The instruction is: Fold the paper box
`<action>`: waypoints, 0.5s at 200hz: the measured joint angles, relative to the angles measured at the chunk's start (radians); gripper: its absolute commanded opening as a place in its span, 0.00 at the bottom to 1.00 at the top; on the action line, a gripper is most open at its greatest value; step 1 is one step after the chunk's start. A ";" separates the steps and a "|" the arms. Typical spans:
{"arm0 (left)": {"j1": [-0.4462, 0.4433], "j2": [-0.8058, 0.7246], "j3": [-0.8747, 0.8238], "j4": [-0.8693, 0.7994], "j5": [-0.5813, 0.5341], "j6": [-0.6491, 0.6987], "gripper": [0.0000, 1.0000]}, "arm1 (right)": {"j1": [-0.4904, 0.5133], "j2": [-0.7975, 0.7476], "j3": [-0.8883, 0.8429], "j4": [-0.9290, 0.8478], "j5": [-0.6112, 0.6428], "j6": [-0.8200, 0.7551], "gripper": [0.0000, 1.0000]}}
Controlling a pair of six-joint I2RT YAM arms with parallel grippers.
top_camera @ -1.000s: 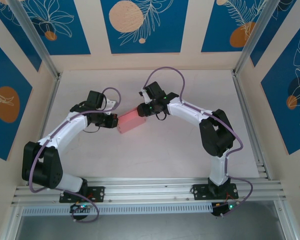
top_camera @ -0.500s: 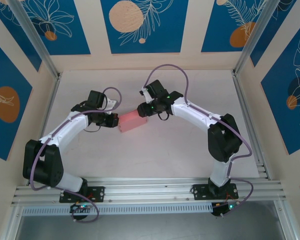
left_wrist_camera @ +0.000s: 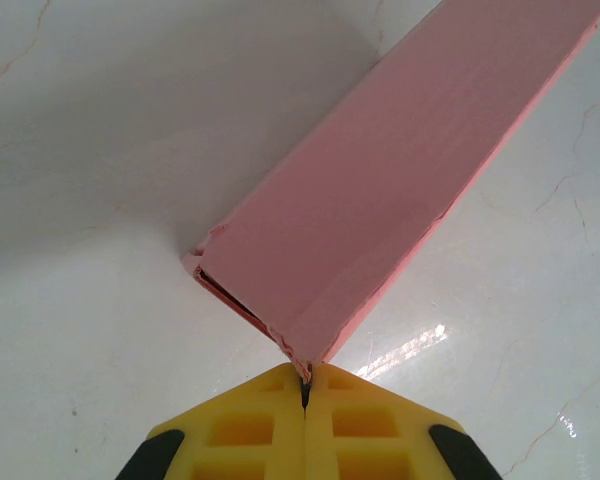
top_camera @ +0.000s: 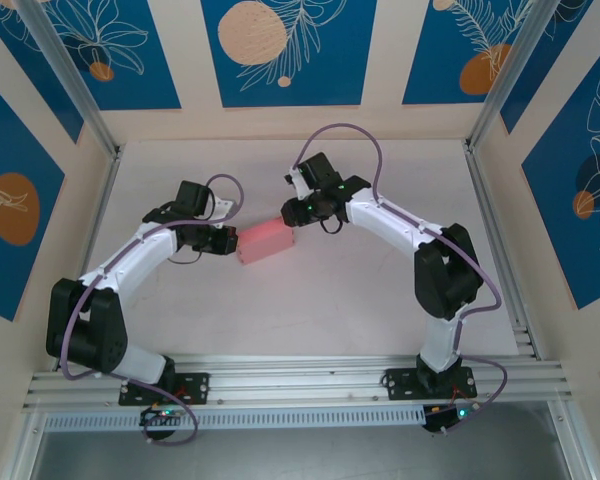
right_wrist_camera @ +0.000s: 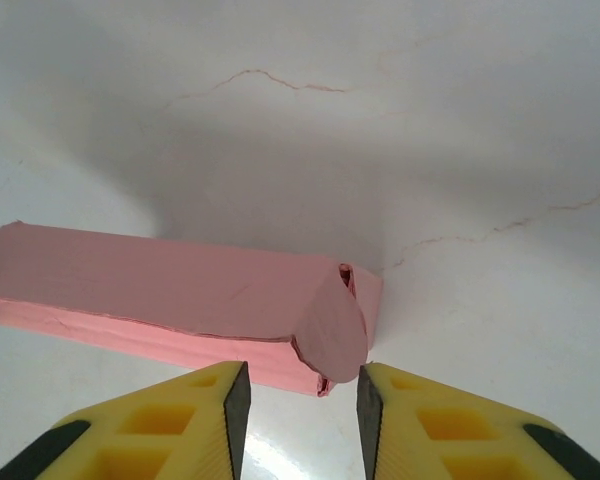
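The paper box [top_camera: 266, 242] is a long pink card box lying on the white table between the two arms. My left gripper [top_camera: 232, 243] is shut on the box's near corner [left_wrist_camera: 305, 362], its yellow fingers [left_wrist_camera: 250, 425] pressed together on the card edge. From there the paper box [left_wrist_camera: 400, 170] runs away toward the upper right. My right gripper [right_wrist_camera: 300, 405] is open just short of the other end, where a rounded flap [right_wrist_camera: 332, 330] sticks out over the paper box [right_wrist_camera: 170, 285]. Its right pad nearly touches the flap.
Aluminium frame rails [top_camera: 500, 230] and patterned blue walls close in the white table [top_camera: 360, 300]. The arm bases sit on the front rail [top_camera: 300, 375].
My right gripper has drawn back a little up and to the right, off the box's end, and its jaws have narrowed. The left gripper and the box have stayed put.
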 measured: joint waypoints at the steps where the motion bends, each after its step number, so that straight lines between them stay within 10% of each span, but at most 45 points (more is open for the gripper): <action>1: 0.000 0.000 0.000 0.000 0.000 0.000 0.00 | 0.000 0.000 0.000 0.000 0.000 -0.002 0.36; 100: 0.000 0.000 0.000 -0.001 0.000 0.000 0.00 | 0.002 0.068 0.003 -0.007 0.007 -0.047 0.26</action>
